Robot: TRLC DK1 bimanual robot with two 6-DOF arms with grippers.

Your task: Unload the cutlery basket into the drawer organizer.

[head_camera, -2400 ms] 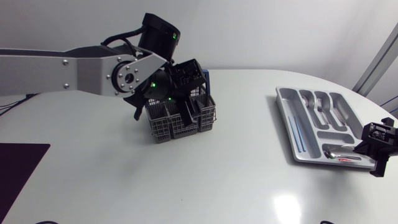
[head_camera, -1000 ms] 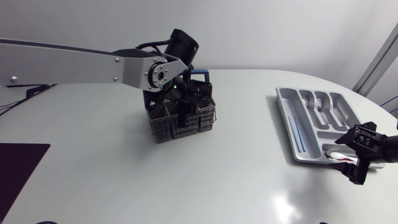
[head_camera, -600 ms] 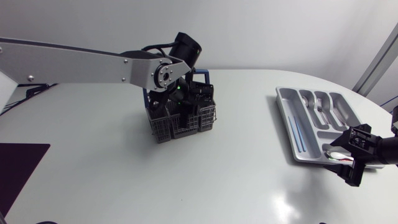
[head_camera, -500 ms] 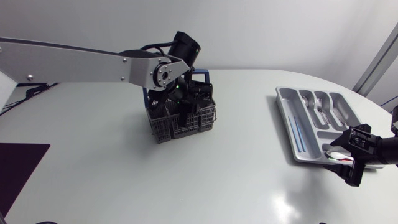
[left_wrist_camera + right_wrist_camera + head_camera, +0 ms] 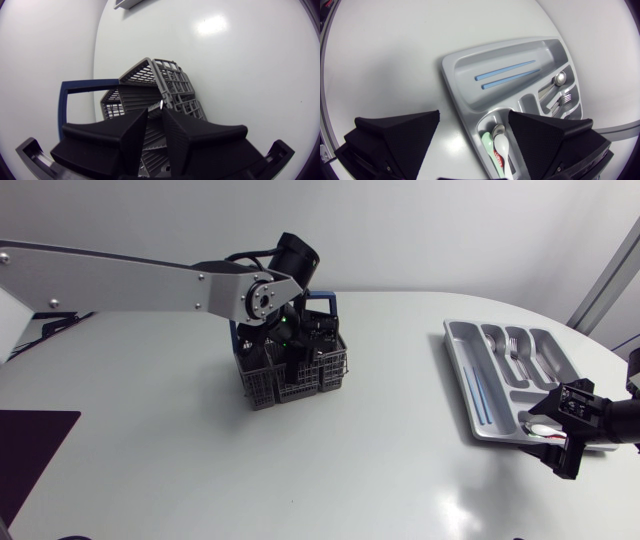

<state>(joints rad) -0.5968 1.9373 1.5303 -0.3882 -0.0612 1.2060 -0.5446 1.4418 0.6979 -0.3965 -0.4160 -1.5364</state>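
Blue chopsticks lengthwise in organizer

place: robotics lab | evidence: bare white desk; left arm at 9 o'clock; right arm at 3 o'clock

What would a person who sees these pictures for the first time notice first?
First, the long left arm stretched across the table, with the left gripper down in the grey cutlery basket, which has a blue handle and stands left of the table's middle. Next, the silver drawer organizer at the right side, with two blue chopsticks in its long compartment and the right gripper wide open over its near end.
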